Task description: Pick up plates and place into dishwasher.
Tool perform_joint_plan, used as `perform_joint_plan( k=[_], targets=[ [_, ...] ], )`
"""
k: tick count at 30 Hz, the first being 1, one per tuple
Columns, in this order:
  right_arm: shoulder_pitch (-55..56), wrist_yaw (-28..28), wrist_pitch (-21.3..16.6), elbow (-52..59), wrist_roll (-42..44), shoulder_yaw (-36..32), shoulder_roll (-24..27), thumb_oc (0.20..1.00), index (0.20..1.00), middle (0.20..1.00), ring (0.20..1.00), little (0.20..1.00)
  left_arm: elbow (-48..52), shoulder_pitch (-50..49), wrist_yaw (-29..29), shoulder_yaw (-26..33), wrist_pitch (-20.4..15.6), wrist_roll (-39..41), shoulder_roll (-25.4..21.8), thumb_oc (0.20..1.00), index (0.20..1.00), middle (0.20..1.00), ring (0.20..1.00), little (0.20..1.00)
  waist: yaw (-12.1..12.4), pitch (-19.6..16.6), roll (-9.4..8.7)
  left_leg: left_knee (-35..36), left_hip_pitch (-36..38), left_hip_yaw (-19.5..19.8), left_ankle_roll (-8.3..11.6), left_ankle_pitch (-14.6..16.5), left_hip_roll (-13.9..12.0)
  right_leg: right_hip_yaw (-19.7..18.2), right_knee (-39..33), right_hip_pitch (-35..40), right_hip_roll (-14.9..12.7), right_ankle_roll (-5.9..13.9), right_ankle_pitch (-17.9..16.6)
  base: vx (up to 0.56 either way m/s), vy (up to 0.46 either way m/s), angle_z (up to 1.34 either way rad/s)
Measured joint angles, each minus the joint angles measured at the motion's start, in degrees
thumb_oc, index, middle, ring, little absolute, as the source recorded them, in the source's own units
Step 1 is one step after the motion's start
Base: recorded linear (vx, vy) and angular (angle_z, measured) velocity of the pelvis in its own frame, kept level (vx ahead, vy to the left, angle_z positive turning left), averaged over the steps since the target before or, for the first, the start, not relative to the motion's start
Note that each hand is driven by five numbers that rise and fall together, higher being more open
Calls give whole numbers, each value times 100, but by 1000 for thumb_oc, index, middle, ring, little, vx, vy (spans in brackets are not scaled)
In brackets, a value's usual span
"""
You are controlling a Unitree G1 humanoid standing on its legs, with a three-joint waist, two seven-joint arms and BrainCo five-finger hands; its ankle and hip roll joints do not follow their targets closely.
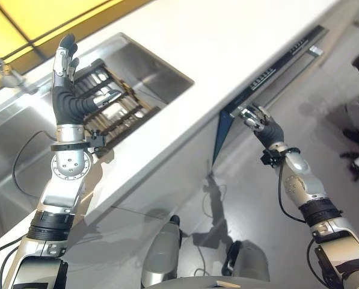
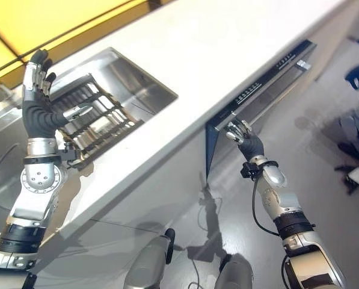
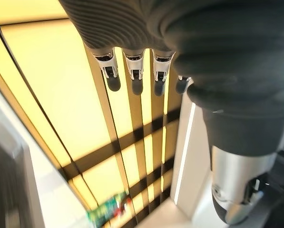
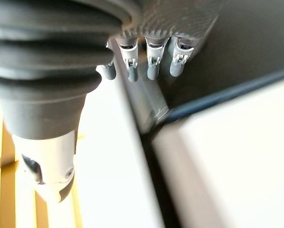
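Reaching our right hand (image 1: pixel 255 117), fingers relaxed and holding nothing, to the top edge of the slightly ajar dishwasher door (image 1: pixel 274 75), we judge it needs swinging down, while our left hand (image 1: pixel 67 84) hovers spread over the sink rack (image 1: pixel 116 102), where we can't make out plates.

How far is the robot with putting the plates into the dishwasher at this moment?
Done: nothing can be confirmed; I can see no plate, only a dark rack in the sink. In hand: the right hand, fingers straight, is at the top edge of the dishwasher door, which stands slightly ajar. The left hand is raised open over the sink, holding nothing. Left: unclear, because this fits both opening the door for loading and closing it afterwards.
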State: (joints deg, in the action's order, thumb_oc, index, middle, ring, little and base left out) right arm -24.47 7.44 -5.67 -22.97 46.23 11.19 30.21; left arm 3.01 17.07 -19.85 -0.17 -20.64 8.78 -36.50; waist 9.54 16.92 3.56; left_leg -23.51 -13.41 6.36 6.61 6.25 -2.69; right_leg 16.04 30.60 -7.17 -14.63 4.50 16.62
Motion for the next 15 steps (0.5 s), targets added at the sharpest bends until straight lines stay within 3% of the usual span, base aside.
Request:
perform_joint_plan(
  k=[3,15],
  targets=[
    [184,7,19,5,2,72,-56,1000,1000,1000,1000,1000,-65,-131,137,204,2,46,-59,1000,1000,1000,1000,1000,31,-131,-209,220,235,-29,-41,-9,-12,-10,-560,373,102,160,-188,16,-86,-3],
    [374,-101,245,5,-137,81,-253,1000,1000,1000,1000,1000,-35,-146,546,199,-9,104,-39,1000,1000,1000,1000,1000,34,-322,-215,828,724,-262,-125,-175,-144,-3,-1878,1096,364,246,-850,-54,-46,-6]
  ],
)
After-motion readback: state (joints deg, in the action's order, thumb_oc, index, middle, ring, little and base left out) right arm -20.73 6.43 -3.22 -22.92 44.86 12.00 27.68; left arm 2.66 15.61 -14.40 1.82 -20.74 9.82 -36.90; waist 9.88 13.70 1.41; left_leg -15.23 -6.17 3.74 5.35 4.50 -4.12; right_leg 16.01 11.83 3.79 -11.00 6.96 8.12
